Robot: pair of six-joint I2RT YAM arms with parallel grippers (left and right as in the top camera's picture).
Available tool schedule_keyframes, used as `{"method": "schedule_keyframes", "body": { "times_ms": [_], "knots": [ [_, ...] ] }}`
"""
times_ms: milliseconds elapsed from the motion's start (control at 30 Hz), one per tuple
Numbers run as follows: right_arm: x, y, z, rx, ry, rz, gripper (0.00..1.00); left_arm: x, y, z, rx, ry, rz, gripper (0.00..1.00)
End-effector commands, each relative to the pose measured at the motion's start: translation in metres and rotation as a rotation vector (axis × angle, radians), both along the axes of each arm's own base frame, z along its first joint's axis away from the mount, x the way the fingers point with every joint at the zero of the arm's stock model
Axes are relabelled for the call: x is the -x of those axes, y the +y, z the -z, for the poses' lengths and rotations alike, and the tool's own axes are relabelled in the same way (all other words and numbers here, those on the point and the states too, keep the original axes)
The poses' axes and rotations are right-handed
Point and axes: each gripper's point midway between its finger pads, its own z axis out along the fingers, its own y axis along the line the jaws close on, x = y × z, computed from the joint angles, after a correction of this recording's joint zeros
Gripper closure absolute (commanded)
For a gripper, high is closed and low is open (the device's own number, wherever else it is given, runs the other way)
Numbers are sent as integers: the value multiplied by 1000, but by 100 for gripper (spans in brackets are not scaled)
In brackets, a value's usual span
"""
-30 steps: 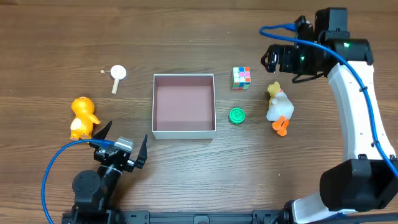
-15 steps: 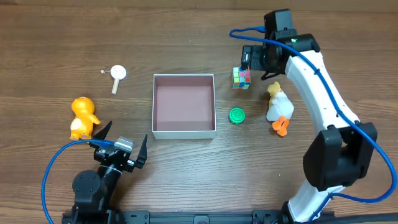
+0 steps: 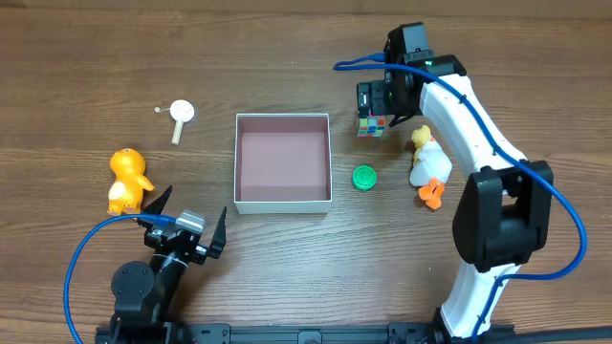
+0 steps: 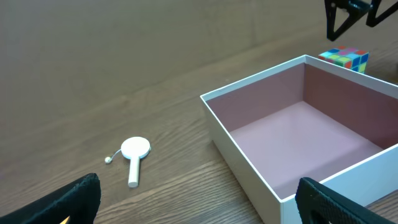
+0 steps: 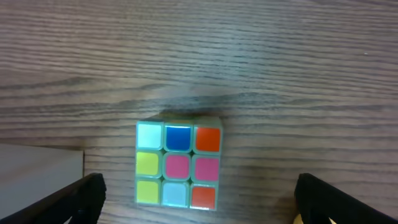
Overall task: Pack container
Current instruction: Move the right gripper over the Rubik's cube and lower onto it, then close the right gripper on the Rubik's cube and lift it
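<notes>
Swinging in from the right side of the overhead view, the right arm has brought the right hand leftward along the upper part of the frame until it sits over the colour cube; nothing else has shifted. Its jaws are spread fully apart and hold nothing, and in the wrist view the two fingertips sit in the bottom corners, well clear of the cube on either side. The left hand, at the lower left of the overhead frame, is equally wide open and empty. The container stands in the middle of the tabletop, mouth upward and still with nothing in it. Being square, it has no long axis, and its walls run parallel to the frame edges. The cube stands just beyond its upper right corner, near but apart, with its faces nearly square to the frame. Packing looks to be at its first pick. The next move seems to call for lowering straight down, closing on two opposite faces, then lifting over the near wall. A green disc, a white duck and an orange duck wait outside.
</notes>
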Motion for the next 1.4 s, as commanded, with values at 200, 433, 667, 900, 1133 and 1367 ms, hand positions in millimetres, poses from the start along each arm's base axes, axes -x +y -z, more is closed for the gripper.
{"method": "schedule_keyframes", "body": {
  "times_ms": [200,433,667,900,1133,1367],
  "knots": [
    [-1,18,25,16,38,-49,0,0,2,-1,-14,-10,-7,0],
    [-4,17,25,25,26,-59,0,0,2,-1,-14,-10,-7,0],
    [-13,13,22,52,-13,-49,0,0,2,-1,-14,-10,-7,0],
    [-14,11,30,69,-6,-43,0,0,2,-1,-14,-9,-7,0],
    [-15,11,38,71,5,-43,0,0,2,-1,-14,-9,-7,0],
    [-16,10,47,74,18,-41,0,0,2,-1,-14,-10,-7,0]
  ]
}}
